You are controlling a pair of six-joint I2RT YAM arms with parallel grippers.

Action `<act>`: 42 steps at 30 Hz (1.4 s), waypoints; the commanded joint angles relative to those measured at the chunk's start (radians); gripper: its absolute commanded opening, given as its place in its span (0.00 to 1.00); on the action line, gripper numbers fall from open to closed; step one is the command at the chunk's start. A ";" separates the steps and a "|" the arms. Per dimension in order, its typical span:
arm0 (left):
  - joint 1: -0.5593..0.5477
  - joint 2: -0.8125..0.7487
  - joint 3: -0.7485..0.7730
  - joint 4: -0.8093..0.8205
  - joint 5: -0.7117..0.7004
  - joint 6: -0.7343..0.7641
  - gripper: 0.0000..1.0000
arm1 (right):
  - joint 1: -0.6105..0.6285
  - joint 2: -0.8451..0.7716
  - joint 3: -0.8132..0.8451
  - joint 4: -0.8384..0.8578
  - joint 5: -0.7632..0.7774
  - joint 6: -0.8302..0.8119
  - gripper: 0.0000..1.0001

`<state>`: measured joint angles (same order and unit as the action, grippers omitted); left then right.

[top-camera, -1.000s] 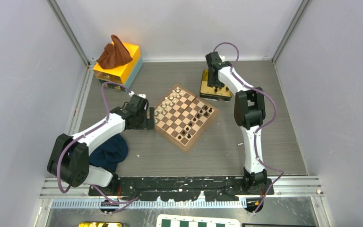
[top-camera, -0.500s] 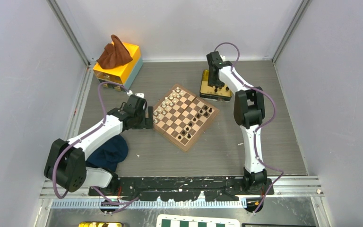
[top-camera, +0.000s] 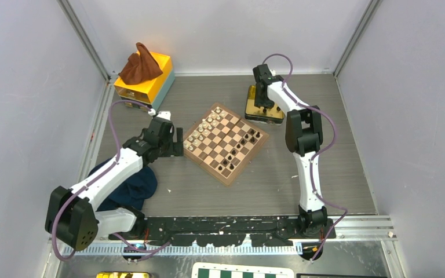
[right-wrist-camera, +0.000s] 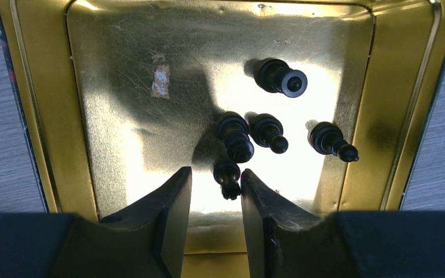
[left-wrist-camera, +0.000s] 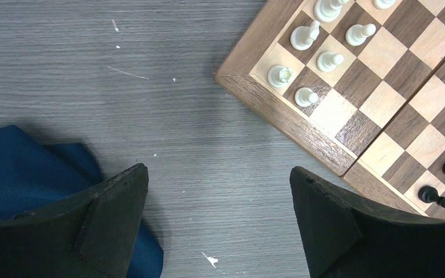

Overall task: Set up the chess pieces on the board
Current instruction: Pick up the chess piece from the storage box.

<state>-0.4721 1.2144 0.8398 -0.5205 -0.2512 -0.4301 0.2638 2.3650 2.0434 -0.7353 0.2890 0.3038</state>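
Gold tin [right-wrist-camera: 40,116]: I count five black pieces [right-wrist-camera: 269,132] unplaced, one between my right gripper [right-wrist-camera: 215,171] jaws.
Right jaws: narrowly spread, not pinching yet.
Left gripper [left-wrist-camera: 218,169]: jaws wide, empty.
Board [left-wrist-camera: 290,119]: beyond left jaws, partly set.

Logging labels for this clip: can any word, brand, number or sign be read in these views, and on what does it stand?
None can be read.
The gold tin shows only a pale scuffed patch, with no lettering.
The yellow box has dark marks on its side, too small to read.
The board carries no print.
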 commanded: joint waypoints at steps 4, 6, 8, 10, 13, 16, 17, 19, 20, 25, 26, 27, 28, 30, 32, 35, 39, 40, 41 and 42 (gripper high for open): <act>-0.002 -0.066 -0.007 0.045 -0.072 0.029 0.93 | -0.010 -0.014 0.034 0.014 -0.007 0.011 0.38; -0.002 -0.070 -0.007 0.045 -0.079 0.030 0.93 | -0.010 -0.015 0.030 0.017 -0.005 0.012 0.35; -0.002 -0.072 -0.007 0.044 -0.082 0.031 0.93 | -0.014 -0.016 0.026 0.020 -0.004 0.011 0.31; -0.002 -0.072 -0.007 0.045 -0.087 0.032 0.93 | -0.016 -0.017 0.024 0.019 -0.004 0.011 0.25; -0.002 -0.077 -0.007 0.045 -0.096 0.033 0.93 | -0.018 -0.024 0.018 0.021 -0.002 0.010 0.16; -0.002 -0.085 -0.007 0.042 -0.104 0.035 0.93 | -0.018 -0.033 0.015 0.023 -0.002 0.009 0.05; -0.002 -0.089 -0.007 0.043 -0.106 0.036 0.94 | -0.018 -0.038 0.016 0.023 -0.001 0.009 0.02; -0.002 -0.098 -0.007 0.044 -0.110 0.036 0.94 | -0.019 -0.049 0.012 0.025 0.002 0.006 0.01; -0.002 -0.102 -0.007 0.045 -0.113 0.036 0.95 | -0.019 -0.056 0.011 0.025 0.004 0.003 0.01; 0.000 -0.139 -0.011 0.057 -0.131 0.036 0.99 | -0.018 -0.106 -0.008 0.032 0.013 -0.006 0.01; 0.000 -0.146 -0.011 0.059 -0.133 0.036 1.00 | -0.018 -0.115 -0.011 0.030 0.013 -0.006 0.01; 0.000 -0.152 -0.011 0.060 -0.135 0.036 1.00 | -0.018 -0.125 -0.015 0.030 0.014 -0.008 0.01; 0.000 -0.157 -0.010 0.060 -0.138 0.036 1.00 | -0.017 -0.139 -0.022 0.030 0.013 -0.006 0.01; 0.000 -0.171 -0.010 0.059 -0.142 0.036 1.00 | -0.014 -0.164 -0.039 0.035 0.012 -0.005 0.01; 0.000 -0.185 -0.010 0.060 -0.144 0.037 1.00 | -0.006 -0.191 -0.060 0.040 0.016 -0.006 0.01; 0.000 -0.203 -0.013 0.058 -0.149 0.037 1.00 | 0.009 -0.234 -0.099 0.050 0.022 -0.009 0.01; 0.000 -0.230 -0.023 0.057 -0.152 0.037 1.00 | 0.042 -0.292 -0.145 0.051 0.028 -0.015 0.01; 0.000 -0.234 -0.026 0.057 -0.153 0.037 1.00 | 0.056 -0.310 -0.162 0.051 0.032 -0.016 0.01; 0.000 -0.239 -0.029 0.055 -0.153 0.036 1.00 | 0.071 -0.327 -0.178 0.051 0.035 -0.019 0.01; 0.000 -0.242 -0.031 0.053 -0.154 0.036 1.00 | 0.088 -0.345 -0.193 0.051 0.041 -0.023 0.01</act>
<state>-0.4721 1.0027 0.8188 -0.5091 -0.3782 -0.4065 0.2920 2.1403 1.8908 -0.7113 0.3019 0.3004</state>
